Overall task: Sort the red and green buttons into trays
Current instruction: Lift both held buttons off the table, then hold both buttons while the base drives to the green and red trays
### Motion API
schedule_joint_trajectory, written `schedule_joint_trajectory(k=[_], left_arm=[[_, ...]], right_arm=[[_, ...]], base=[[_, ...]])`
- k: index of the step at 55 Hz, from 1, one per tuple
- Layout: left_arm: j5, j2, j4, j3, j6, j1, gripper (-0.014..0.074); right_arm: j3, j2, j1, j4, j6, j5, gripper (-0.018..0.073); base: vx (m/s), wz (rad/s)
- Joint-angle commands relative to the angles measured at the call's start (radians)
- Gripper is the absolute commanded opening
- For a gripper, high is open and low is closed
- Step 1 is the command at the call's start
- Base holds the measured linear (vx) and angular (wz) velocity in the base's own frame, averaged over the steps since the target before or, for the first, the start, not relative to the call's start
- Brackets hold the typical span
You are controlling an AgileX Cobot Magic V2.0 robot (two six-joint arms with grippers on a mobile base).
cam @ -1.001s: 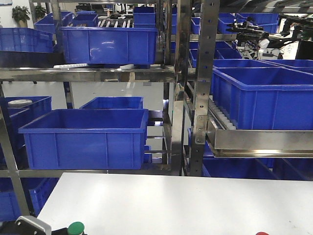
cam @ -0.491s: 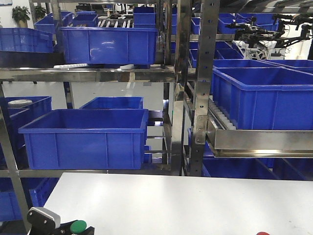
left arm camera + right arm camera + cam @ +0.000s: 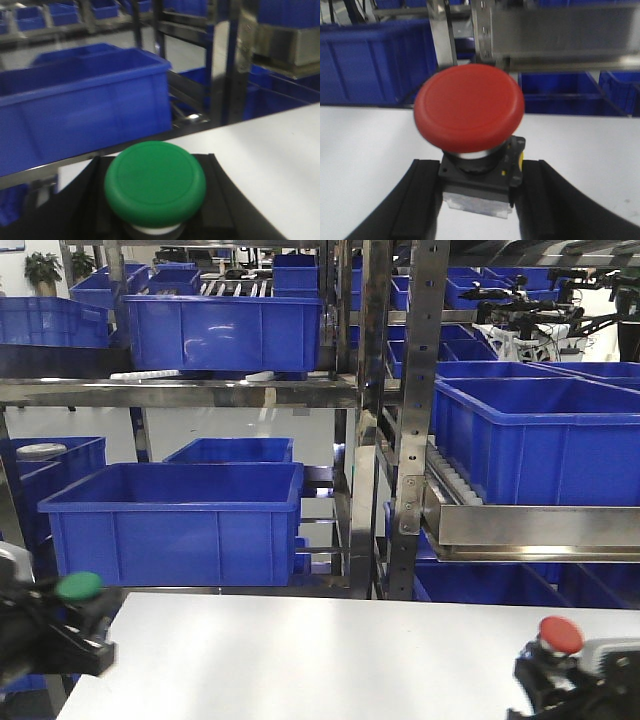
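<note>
The green button (image 3: pixel 155 184) sits upright in the left end effector (image 3: pixel 156 227), its round cap facing up. The dark fingers (image 3: pixel 234 200) are closed against the two sides of the body below the cap. In the front view this button is held at the left edge of the white surface (image 3: pixel 330 660), near its far corner. The view does not show whether it is over the surface or just off it.

The red button (image 3: pixel 469 107) is held the same way in the right end effector (image 3: pixel 479 197). Its black fingers (image 3: pixel 417 200) press on both sides of the dark, blocky body, and a pale block shows at the base. Its cap also points up, tilted a little towards the wrist camera. In the front view this button is over the right side of the surface, close to the near edge and well apart from the green one.

Behind the surface stands a steel rack (image 3: pixel 410 420). Its shelves carry deep blue bins (image 3: pixel 175 520). One large bin sits directly beyond the far left part of the surface, and another rests on a sloped roller shelf to the right.
</note>
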Motion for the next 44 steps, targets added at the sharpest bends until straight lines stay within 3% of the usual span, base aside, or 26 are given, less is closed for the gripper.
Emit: schedule_joint_trajectory(k=[1,7,13,22,44], left_arm=[[0.088,-0.136,-0.018,-0.019,-0.047,-0.003,-0.0003],[0.189,-0.257,-0.017,0.023,-0.045,-0.003,-0.0003],[0.191,-0.357,-0.019,0.102,-0.049,-0.003,-0.0003],[0.189,-0.440,-0.019,0.176,-0.056,-0.003,-0.0003],[0.211,-0.479,-0.019,0.187,-0.056,-0.003,-0.0003]], right_arm=[[-0.014,-0.221,-0.003,-0.010,0.000,0.164,-0.0008],[-0.014,-0.415,-0.003,-0.010,-0.010,0.393,-0.0008],[-0.014,-0.537,-0.003,-0.010,-0.025,0.497,-0.0008],[-0.014,-0.583,-0.003,-0.010,-0.037,0.486,-0.0008],[-0.014,-0.583,-0.003,-0.010,-0.036,0.482,-0.0008]], base=[[0.00,0.00],[0.00,0.00],[0.00,0.00],[0.00,0.00],[0.00,0.00]])
